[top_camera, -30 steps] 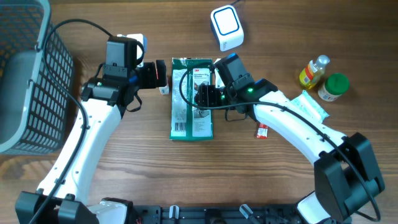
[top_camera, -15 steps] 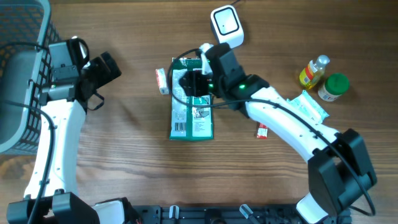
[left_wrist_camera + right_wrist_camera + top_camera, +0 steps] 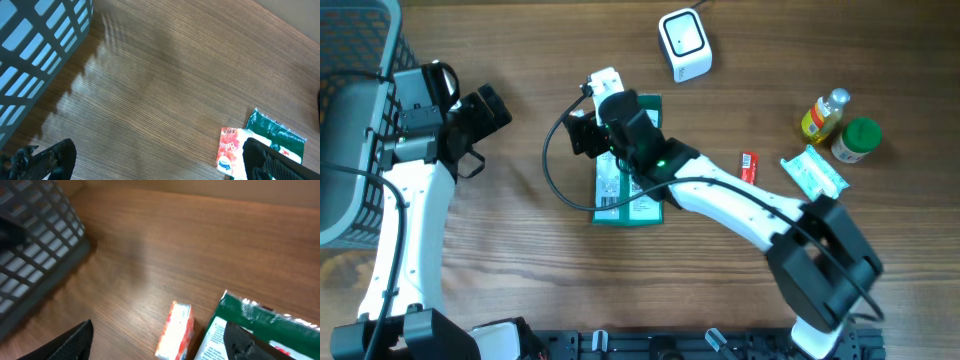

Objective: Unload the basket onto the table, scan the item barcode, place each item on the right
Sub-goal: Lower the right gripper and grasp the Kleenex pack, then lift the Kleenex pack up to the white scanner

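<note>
A green flat package (image 3: 618,200) with a white printed label lies at mid-table, its barcode near the front left corner. A small red-and-white packet (image 3: 176,330) lies just left of it on the wood. My right gripper (image 3: 162,342) hangs open over that packet, with one finger on each side and neither touching it. In the overhead view my right gripper (image 3: 582,135) covers the packet. My left gripper (image 3: 488,108) stands open and empty near the basket. Its wrist view shows the packet (image 3: 229,151) and the package corner (image 3: 276,136). The white scanner (image 3: 683,45) sits at the back.
A grey wire basket (image 3: 365,120) fills the far left edge. At the right stand a yellow bottle (image 3: 825,113) and a green-capped jar (image 3: 858,140), with a pale sachet (image 3: 812,172) and a small red stick (image 3: 749,165) beside them.
My left arm drew back left toward the basket, then held still. My right arm swung left across the green package to the small packet, its jaws widening. The red stick stayed where it was.
</note>
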{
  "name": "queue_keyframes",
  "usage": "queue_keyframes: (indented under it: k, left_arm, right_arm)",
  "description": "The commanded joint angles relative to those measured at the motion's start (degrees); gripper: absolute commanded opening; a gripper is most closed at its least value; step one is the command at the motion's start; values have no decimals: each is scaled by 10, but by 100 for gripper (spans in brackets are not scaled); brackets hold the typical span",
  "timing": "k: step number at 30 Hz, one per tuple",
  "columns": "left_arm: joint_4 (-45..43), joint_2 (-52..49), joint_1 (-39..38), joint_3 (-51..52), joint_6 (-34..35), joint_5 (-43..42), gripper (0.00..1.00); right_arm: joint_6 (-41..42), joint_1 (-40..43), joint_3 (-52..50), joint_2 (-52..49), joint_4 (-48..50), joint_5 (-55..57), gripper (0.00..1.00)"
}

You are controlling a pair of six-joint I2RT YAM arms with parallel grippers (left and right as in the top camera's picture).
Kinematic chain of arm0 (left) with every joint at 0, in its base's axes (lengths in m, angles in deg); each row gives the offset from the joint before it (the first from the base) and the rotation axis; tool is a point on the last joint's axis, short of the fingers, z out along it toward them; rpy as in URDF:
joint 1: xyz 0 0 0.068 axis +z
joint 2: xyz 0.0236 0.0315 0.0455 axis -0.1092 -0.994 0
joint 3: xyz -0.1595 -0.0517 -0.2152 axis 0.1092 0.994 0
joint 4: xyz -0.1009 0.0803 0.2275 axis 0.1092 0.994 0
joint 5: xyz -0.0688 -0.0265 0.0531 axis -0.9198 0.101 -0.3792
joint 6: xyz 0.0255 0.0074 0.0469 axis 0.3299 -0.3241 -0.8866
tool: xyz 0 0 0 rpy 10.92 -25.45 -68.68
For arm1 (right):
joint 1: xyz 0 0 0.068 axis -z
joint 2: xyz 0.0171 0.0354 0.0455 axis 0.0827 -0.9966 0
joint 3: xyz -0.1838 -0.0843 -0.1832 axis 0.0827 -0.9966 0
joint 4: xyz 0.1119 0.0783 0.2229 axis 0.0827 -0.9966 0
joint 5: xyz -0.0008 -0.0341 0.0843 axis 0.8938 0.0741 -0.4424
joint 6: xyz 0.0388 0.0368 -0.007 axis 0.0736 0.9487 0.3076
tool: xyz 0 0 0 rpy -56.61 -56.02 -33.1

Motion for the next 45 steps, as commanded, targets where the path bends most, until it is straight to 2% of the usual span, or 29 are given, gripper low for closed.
queue_keyframes:
  k: [1, 9, 14, 20, 22, 24, 26, 28, 30, 32, 35, 39, 41, 45]
  left_arm:
    - [-1, 3, 3, -5, 7, -5, 100]
    - [-1, 3, 3, -5, 7, -5, 100]
    - [-1, 3, 3, -5, 7, -5, 100]
    - [-1, 3, 3, -5, 7, -5, 100]
    - [-1, 3, 3, -5, 7, -5, 100]
    - [-1, 3, 3, -5, 7, -5, 100]
    - [-1, 3, 3, -5, 7, -5, 100]
    - [-1, 3, 3, -5, 7, -5, 100]
    - [-1, 3, 3, -5, 7, -5, 100]
    - [-1, 3, 3, -5, 7, -5, 100]
    - [-1, 3, 3, -5, 7, -5, 100]
    - [-1, 3, 3, -5, 7, -5, 100]
    - [-1, 3, 3, -5, 7, -5, 100]
    - [-1, 3, 3, -5, 7, -5, 100]
  right_arm:
    - [-5, -6, 8, -62, 28, 12, 80]
    - [-9, -12, 8, -119, 81, 12, 81]
    - [-5, -12, 8, -141, 107, 6, 70]
    - [-4, -12, 8, -167, 116, -2, 70]
    - [-5, -12, 8, -170, 117, -10, 67]
    - [-6, -12, 8, -170, 117, -9, 56]
    - [-6, -9, 8, -165, 129, -9, 27]
    - [-5, -6, 8, -154, 129, -9, 24]
    - [-4, -2, 8, -132, 118, -10, 16]
    - [0, 7, 8, -80, 72, -19, 12]
    - [17, 25, 8, -5, -7, -54, 11]
    - [78, 88, 8, 93, -176, -132, 6]
    - [88, 127, 8, 118, -247, -199, 5]
    - [78, 242, 2, 124, -370, -459, 4]
